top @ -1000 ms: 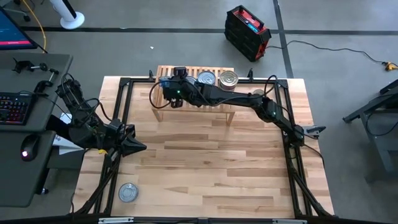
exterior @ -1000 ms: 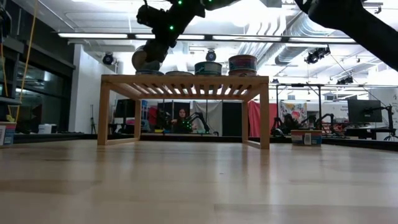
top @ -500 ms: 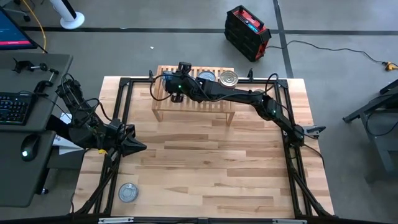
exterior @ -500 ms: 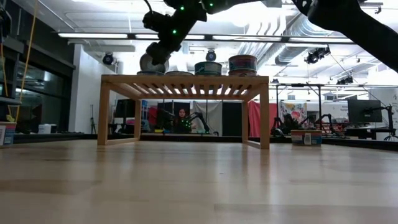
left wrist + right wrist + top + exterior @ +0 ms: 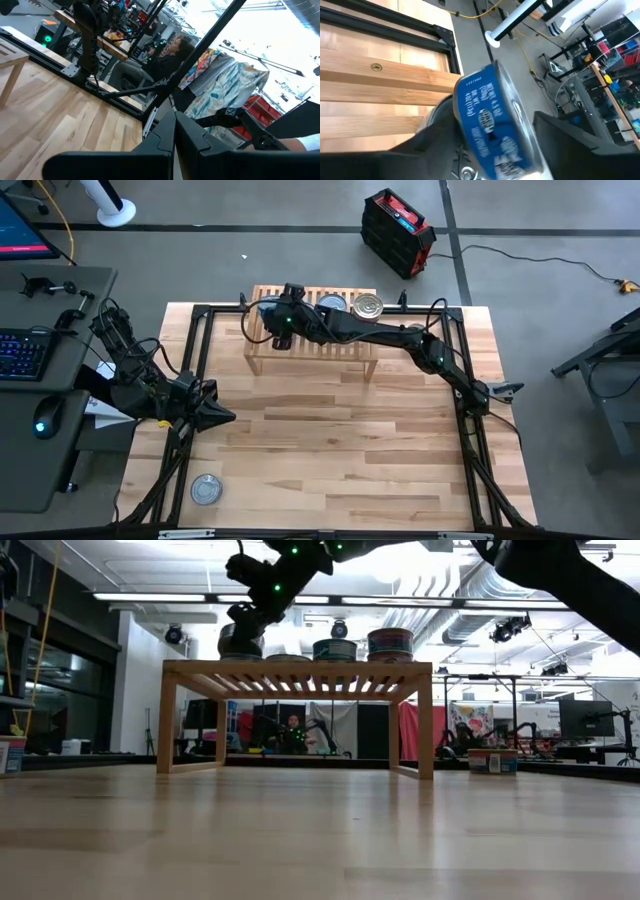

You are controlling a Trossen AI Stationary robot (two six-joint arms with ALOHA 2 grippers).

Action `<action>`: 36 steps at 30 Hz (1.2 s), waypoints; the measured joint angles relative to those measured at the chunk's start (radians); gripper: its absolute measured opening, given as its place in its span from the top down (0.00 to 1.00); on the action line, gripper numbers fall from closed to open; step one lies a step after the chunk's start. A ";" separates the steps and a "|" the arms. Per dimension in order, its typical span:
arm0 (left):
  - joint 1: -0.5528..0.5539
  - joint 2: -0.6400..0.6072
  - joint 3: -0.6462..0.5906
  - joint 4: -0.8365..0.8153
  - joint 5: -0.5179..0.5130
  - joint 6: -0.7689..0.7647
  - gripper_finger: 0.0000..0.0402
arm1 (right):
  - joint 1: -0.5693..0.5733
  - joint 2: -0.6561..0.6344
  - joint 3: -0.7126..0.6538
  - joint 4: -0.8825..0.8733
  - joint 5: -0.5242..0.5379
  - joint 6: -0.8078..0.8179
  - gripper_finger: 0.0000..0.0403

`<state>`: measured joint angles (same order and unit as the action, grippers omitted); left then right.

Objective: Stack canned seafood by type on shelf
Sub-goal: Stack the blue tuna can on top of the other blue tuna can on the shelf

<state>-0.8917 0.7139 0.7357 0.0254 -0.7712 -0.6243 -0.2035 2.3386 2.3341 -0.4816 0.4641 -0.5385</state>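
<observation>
My right gripper (image 5: pixel 277 316) reaches over the left end of the shelf (image 5: pixel 312 343) and is opening on a blue-labelled tin (image 5: pixel 490 125) with a silvery lid. In the low view this tin (image 5: pixel 240 640) sits about level above the shelf top (image 5: pixel 300 667), over another silvery tin (image 5: pixel 436 114); I cannot tell whether they touch. More tins stand on the slats: a flat one (image 5: pixel 288 658), a silvery-blue one (image 5: pixel 332 304) and a gold-lidded stack (image 5: pixel 368 306). One tin (image 5: pixel 205 488) lies on the table near its front left. My left gripper (image 5: pixel 218 414) waits shut at the table's left side. My right gripper is letting go of the blue-labelled tin (image 5: pixel 492 107) between its two fingers, coming slanting down from above and from the table's right. The tin's printed side wall faces the wrist camera. Where the pads meet the tin is hidden by the tin itself.
A black frame (image 5: pixel 330 310) runs round the table's edges. The middle and near part of the plank tabletop (image 5: pixel 330 450) hold only the lone tin. A desk with a keyboard (image 5: pixel 25 350) stands left of the table, and a person sits in the room beyond.
My right gripper has carried the tin a little toward the far edge and down over the shelf's left end. The tin, tipped with a flat face showing a second ago, has turned about level and sunk lower onto the spot.
</observation>
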 joint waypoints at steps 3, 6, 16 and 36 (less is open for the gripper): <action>0.000 0.000 0.000 0.000 0.000 0.000 1.00 | 0.001 0.000 0.000 -0.007 -0.002 0.000 0.28; 0.000 0.000 0.000 0.000 0.000 0.000 1.00 | 0.004 0.000 0.000 -0.021 -0.002 0.001 0.22; 0.000 0.000 0.000 0.000 0.000 0.000 1.00 | 0.009 0.000 0.000 -0.086 -0.011 0.042 0.17; 0.073 0.095 0.000 -0.171 -0.052 -0.161 1.00 | 0.108 -0.153 0.024 -0.426 -0.273 0.323 0.17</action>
<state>-0.8191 0.8088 0.7357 -0.1456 -0.8235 -0.7857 -0.0959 2.1854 2.3577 -0.9072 0.1910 -0.2158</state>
